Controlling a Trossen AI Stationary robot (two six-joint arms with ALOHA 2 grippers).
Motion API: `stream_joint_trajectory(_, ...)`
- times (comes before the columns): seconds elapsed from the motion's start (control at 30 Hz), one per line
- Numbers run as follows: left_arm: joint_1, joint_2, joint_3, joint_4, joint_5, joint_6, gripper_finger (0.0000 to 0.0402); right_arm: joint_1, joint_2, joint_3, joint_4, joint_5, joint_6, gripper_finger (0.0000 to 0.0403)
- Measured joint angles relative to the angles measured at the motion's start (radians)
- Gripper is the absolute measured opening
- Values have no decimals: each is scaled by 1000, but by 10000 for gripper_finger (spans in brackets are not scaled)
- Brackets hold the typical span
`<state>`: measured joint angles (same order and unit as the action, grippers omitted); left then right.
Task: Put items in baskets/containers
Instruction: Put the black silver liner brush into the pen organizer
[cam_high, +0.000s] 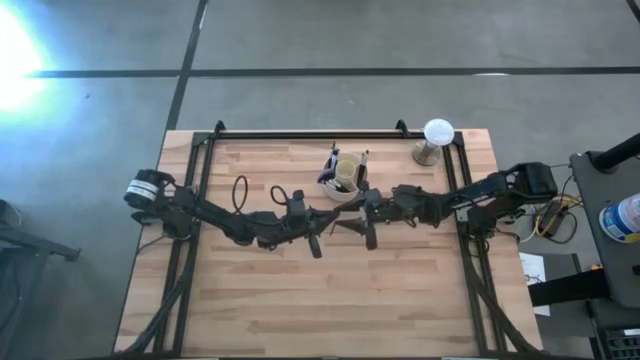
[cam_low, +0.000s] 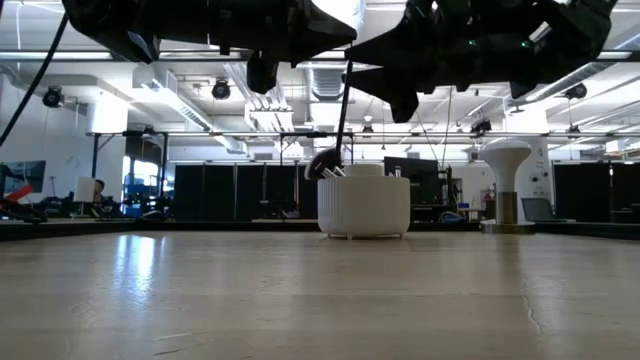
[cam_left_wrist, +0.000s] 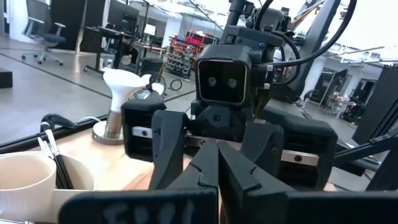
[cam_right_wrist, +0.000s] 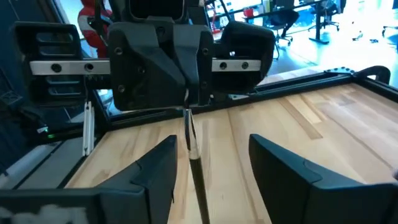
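Note:
My left gripper (cam_high: 317, 240) and right gripper (cam_high: 368, 232) face each other tip to tip above the table's middle, just near of the cream cup (cam_high: 345, 178). The left gripper (cam_right_wrist: 186, 102) is shut on a thin brush (cam_right_wrist: 198, 174) with a pale neck and dark handle. The brush hangs down, between the right gripper's (cam_right_wrist: 211, 152) open fingers, which stand on either side without touching it. The cup (cam_low: 364, 205) stands on its base and has several brushes (cam_high: 333, 160) upright in it. My left gripper pinches the thin brush between its two fingertips, at the pale end (cam_right_wrist: 188, 121) of the shaft. The fingers come level from the table's left, roughly square to the brush. The brush is lifted clear of the table, and its dark handle (cam_right_wrist: 200, 193) hangs down toward the table.
A white globe on a grey stand (cam_high: 436, 140) sits at the far right of the table, beside the dark frame rail (cam_high: 300, 135) along the far edge. Bare wooden tabletop (cam_high: 330, 300) lies near of both arms.

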<state>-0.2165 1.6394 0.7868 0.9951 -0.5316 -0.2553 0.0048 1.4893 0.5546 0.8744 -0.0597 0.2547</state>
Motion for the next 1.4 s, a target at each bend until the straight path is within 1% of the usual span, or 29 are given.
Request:
stream_joint_trajectory(0.1,0,0,0,0,0,11,0,0,24,25,-2,-1,-4,181)
stream_joint_trajectory(0.17,1,0,0,6,0,22,0,0,33,37,0,-1,-6,162)
stream_joint_trajectory(0.23,2,0,0,9,0,25,0,0,40,47,0,-1,-16,133)
stream_joint_trajectory(0.4,8,-4,-2,9,-15,23,0,0,38,40,-3,-2,-33,29)
stream_joint_trajectory(0.43,10,-10,-2,9,-18,19,0,0,33,40,-3,-1,-37,22)
stream_joint_trajectory(0.53,20,-45,-4,-47,-34,16,4,-3,13,30,-4,4,-38,18)
stream_joint_trajectory(0.6,28,-80,-8,-118,-36,11,11,-18,-6,19,-14,6,-39,17)
stream_joint_trajectory(0.7,39,-142,-10,-239,-35,10,27,-61,-51,7,-79,7,-46,16)
stream_joint_trajectory(0.77,51,-190,-23,-309,-8,25,36,-101,-91,5,-134,11,-48,15)
stream_joint_trajectory(0.83,78,-232,-56,-347,68,60,37,-149,-136,4,-191,21,-48,15)
stream_joint_trajectory(0.93,145,-287,-136,-335,206,69,32,-227,-203,4,-282,60,-55,15)
stream_joint_trajectory(1.0,196,-323,-200,-301,254,52,23,-282,-240,4,-320,64,-57,15)
stream_joint_trajectory(1.1,273,-364,-296,-231,298,40,6,-365,-264,3,-348,64,-57,14)
stream_joint_trajectory(1.2,333,-396,-382,-150,339,27,2,-433,-252,2,-349,63,-49,14)
stream_joint_trajectory(1.3,364,-435,-447,-87,356,25,1,-481,-221,2,-348,62,-29,14)
stream_joint_trajectory(1.4,379,-473,-497,-82,356,26,1,-500,-179,1,-347,55,-2,14)
